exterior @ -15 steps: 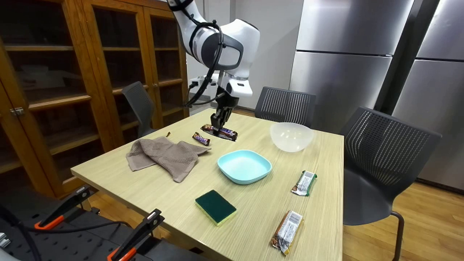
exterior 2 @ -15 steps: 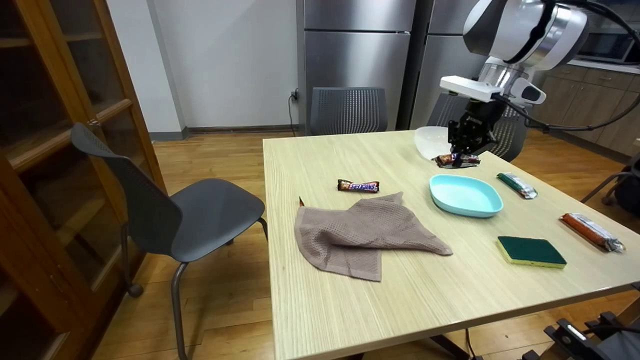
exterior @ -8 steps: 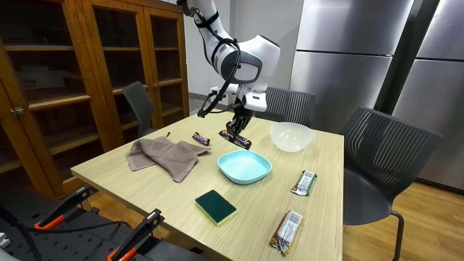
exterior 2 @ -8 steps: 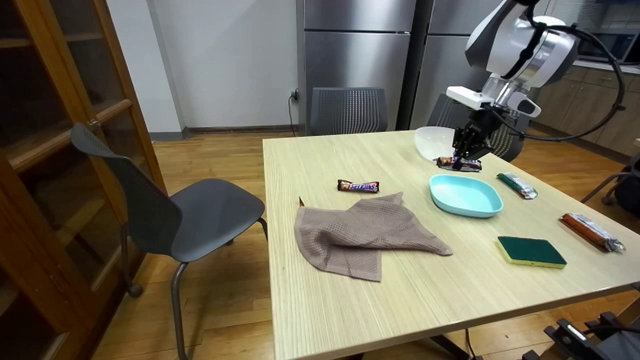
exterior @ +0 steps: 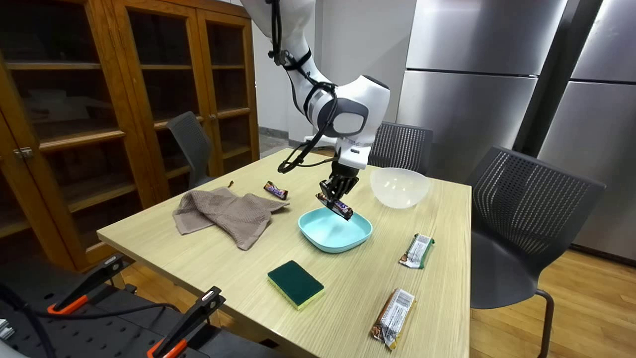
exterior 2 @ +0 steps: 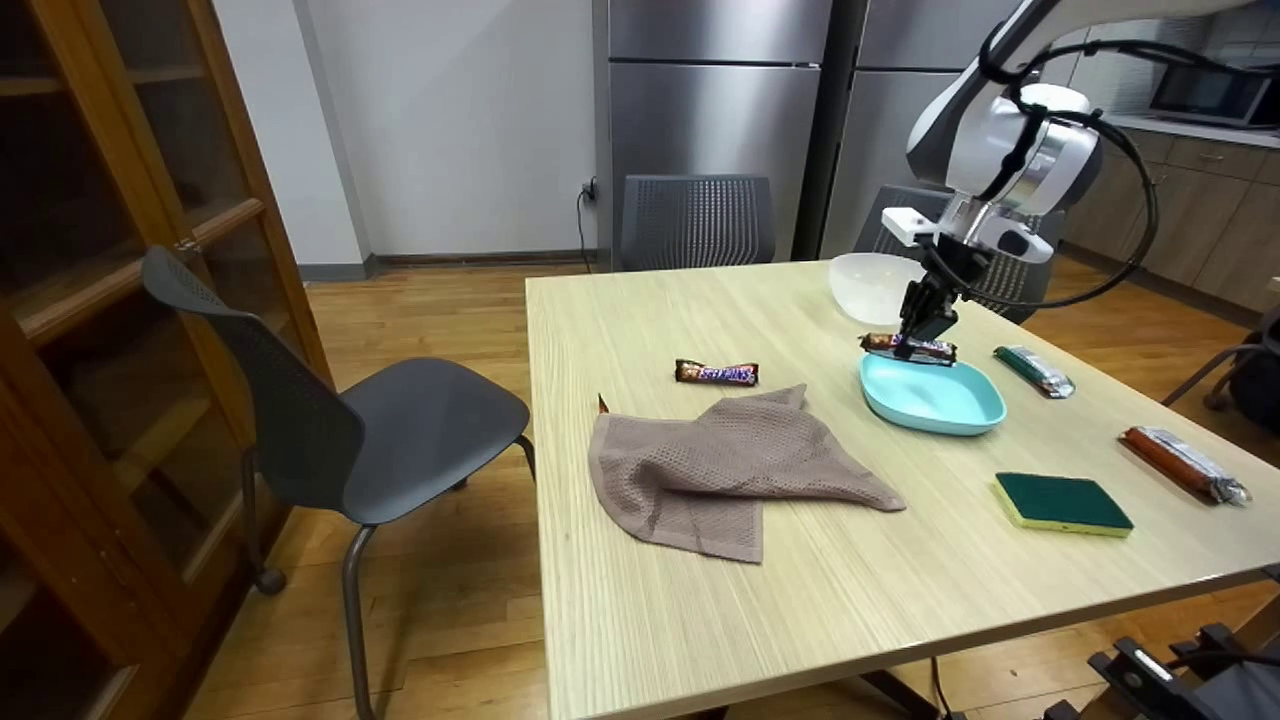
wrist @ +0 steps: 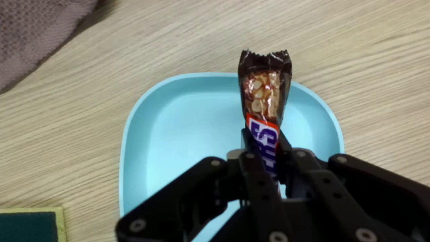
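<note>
My gripper [wrist: 264, 144] is shut on a Snickers bar [wrist: 263, 95] in a brown wrapper, holding it by its middle; the lower end is hidden by the fingers. The held bar shows in both exterior views [exterior: 343, 209] [exterior 2: 932, 352], tilted in one of them. The gripper [exterior: 332, 200] holds it above the far part of a light blue dish [exterior: 330, 236], which fills much of the wrist view [wrist: 188, 134]. The dish looks empty. A second Snickers bar [exterior: 276, 191] lies on the table beside a brown cloth [exterior: 228, 214].
A translucent white bowl [exterior: 399, 188] stands beyond the dish. A green-wrapped bar [exterior: 418, 251], an orange-brown wrapped bar [exterior: 394, 318] and a green and yellow sponge [exterior: 296, 284] lie nearer. A small dark scrap [exterior 2: 602, 403] sits by the cloth. Chairs [exterior: 526, 223] stand around the table.
The gripper, with the Snickers bar held throughout, has moved from beyond the dish toward it and now is over its far rim. The other things have not moved.
</note>
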Available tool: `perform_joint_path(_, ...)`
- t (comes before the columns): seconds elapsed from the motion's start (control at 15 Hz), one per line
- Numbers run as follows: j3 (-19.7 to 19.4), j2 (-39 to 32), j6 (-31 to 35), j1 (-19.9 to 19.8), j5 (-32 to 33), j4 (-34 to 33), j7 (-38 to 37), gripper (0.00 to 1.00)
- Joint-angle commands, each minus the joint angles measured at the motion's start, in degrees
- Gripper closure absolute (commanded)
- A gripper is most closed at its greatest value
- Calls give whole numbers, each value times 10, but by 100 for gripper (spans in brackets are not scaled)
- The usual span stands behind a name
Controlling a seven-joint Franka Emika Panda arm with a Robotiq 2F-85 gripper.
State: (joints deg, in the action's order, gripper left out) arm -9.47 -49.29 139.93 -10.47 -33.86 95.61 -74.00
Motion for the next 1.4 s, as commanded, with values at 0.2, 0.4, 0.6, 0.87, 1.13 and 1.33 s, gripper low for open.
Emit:
perform_joint_path(0.2,-9,-51,-32,-3,35,-74,-101,96)
perform_joint_path(0.4,-1,-41,-43,-6,43,-71,-103,52)
perform_joint_path(0.6,7,-20,-47,-7,46,-59,-89,29)
perform_joint_path(0.87,16,-2,-53,6,60,-52,-85,0)
perform_joint_path(1.13,25,0,-59,27,80,-68,-88,0)
perform_joint_path(1.33,32,-7,-61,52,95,-85,-94,0)
